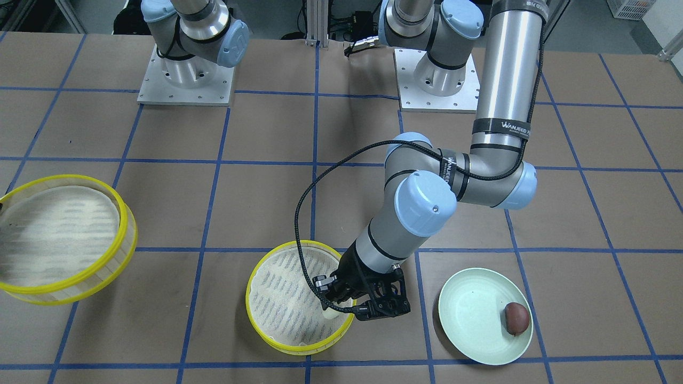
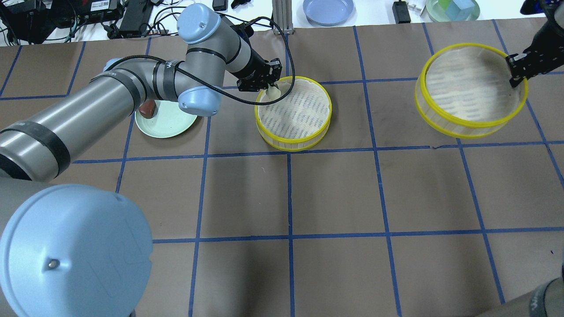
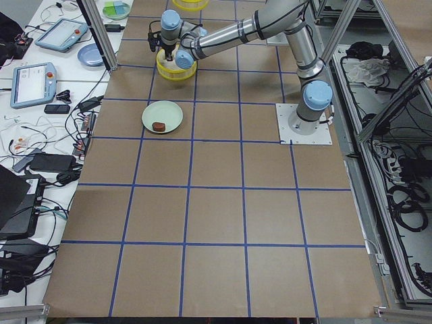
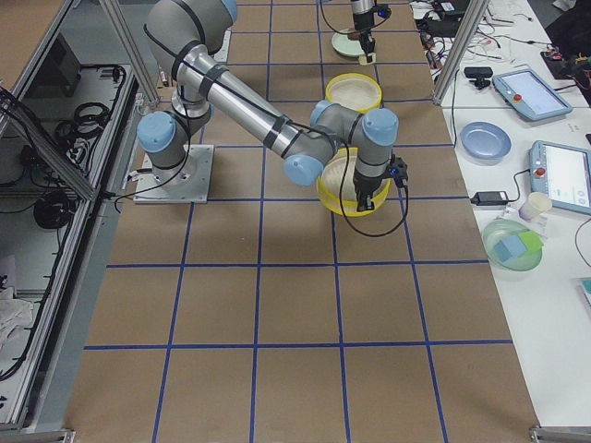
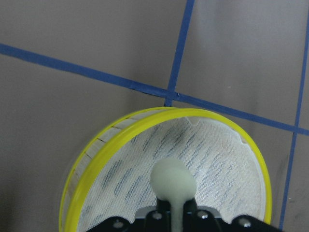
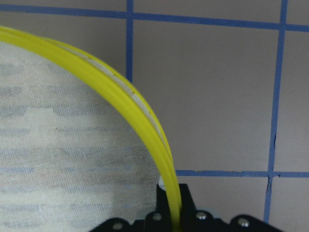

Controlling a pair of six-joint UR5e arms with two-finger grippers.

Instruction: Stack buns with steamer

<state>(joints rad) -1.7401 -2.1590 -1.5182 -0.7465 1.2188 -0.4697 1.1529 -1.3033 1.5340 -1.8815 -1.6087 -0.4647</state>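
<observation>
Left hand [image 2: 269, 84] is clamped on the cream-white bun [image 5: 172, 180]. The bun hangs just inside the tray next to the plate [image 2: 293, 146], right up against the wall on the plate's side. From the wrist view the bun looks pinched pretty hard, squished into a neck between the fingers. I can't tell if it's actually touching the mesh yet.

So the step here looks like dropping that bun in. If it were me, I'd nudge it a bit further from the plate, toward the middle of the mesh. That way the fingers don't clip the yellow rim when they spread. Then ease down until the bun sits on the floor, let go gently, and pull straight up. It's soft, so no dragging.

Containers:
- The tray next to the plate has nothing in it except the bun being lowered.
- The pale green plate [image 2: 169, 125] holds the reddish-brown bun [image 2: 147, 108], which sits near its edge on the side away from the trays.
- The second tray [image 2: 467, 83] is well apart from the plate, out past the first tray, and its mesh is bare.

Right hand [image 2: 516, 72] is closed on the second tray's yellow rim, on the side farthest from the plate. It looks held up in the air rather than resting on the surface [image 2: 335, 193].
</observation>
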